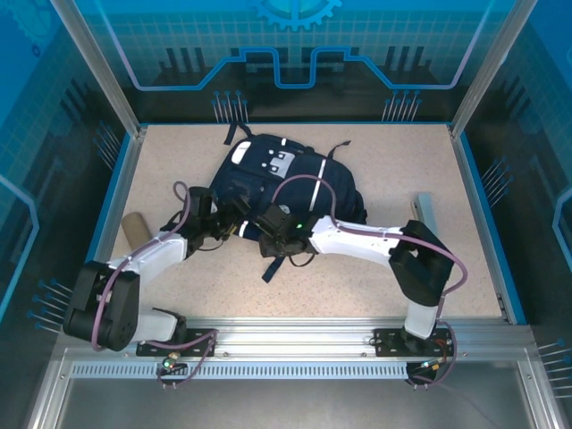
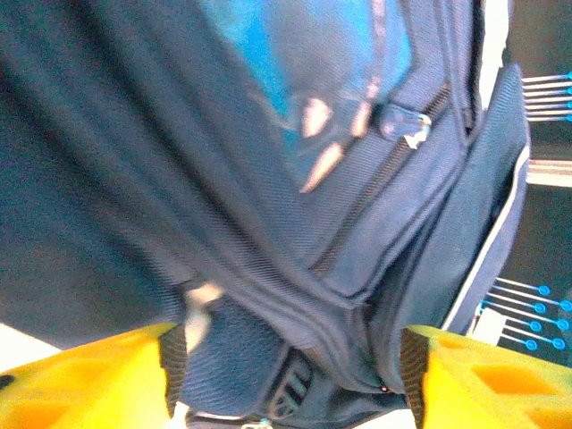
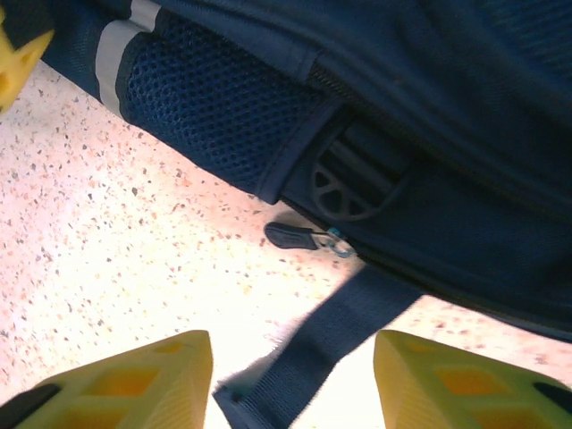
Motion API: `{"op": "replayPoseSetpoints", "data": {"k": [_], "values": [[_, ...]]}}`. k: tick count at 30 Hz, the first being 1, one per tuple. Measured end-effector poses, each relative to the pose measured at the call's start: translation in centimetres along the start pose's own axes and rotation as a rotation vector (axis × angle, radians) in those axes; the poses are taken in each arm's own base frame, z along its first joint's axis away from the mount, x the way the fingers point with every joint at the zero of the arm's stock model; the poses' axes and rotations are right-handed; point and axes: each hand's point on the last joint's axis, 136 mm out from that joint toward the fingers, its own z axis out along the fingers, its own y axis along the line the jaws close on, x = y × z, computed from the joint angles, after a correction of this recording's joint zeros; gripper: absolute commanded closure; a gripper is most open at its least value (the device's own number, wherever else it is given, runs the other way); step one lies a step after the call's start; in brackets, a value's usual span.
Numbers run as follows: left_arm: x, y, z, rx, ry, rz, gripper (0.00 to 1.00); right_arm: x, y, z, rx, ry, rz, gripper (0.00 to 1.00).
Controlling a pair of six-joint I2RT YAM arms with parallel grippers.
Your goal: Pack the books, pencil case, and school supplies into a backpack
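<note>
The navy backpack [image 1: 281,174] lies flat in the middle of the table, its white-and-grey patch facing up. My left gripper [image 1: 234,223] is at the pack's near left edge. In the left wrist view it [image 2: 290,380] stands open, with the pack's fabric [image 2: 268,268] bulging between the yellow fingers [image 2: 80,375] without being clamped. My right gripper [image 1: 268,234] is at the near edge of the pack. It [image 3: 293,384] is open over a loose dark strap [image 3: 335,344], close to a zipper pull [image 3: 299,236]. The tan pencil case [image 1: 134,229] lies to the left of the pack. The books are out of view.
A thin grey object [image 1: 424,213] lies at the right side of the table, behind the right arm's elbow. Blue-edged walls [image 1: 125,179] enclose the speckled table [image 1: 393,161] on three sides. The pack's mesh side pocket [image 3: 214,107] rests on the table surface.
</note>
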Motion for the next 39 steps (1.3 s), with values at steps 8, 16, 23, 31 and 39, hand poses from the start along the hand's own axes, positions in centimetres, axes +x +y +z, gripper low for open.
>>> {"op": "replayPoseSetpoints", "data": {"k": [8, 16, 23, 31, 39], "values": [[-0.2, 3.7, -2.0, -0.067, -0.047, -0.014, 0.22, 0.7, 0.0, 2.9, 0.086, 0.057, 0.138, 0.51], [-0.2, 3.9, -3.3, -0.060, -0.066, 0.027, 0.20, 0.8, -0.9, 4.3, 0.196, 0.067, 0.291, 0.52], [0.3, 4.8, -3.4, -0.074, -0.059, 0.048, 0.19, 0.0, -1.9, 4.2, 0.275, 0.019, 0.382, 0.56], [0.4, 5.0, -3.5, -0.074, -0.059, 0.047, 0.18, -0.1, -2.2, 5.1, 0.311, 0.020, 0.406, 0.55], [0.5, 5.0, -3.4, -0.071, -0.058, 0.043, 0.18, -0.1, -2.4, 5.0, 0.320, 0.028, 0.405, 0.80]]}}
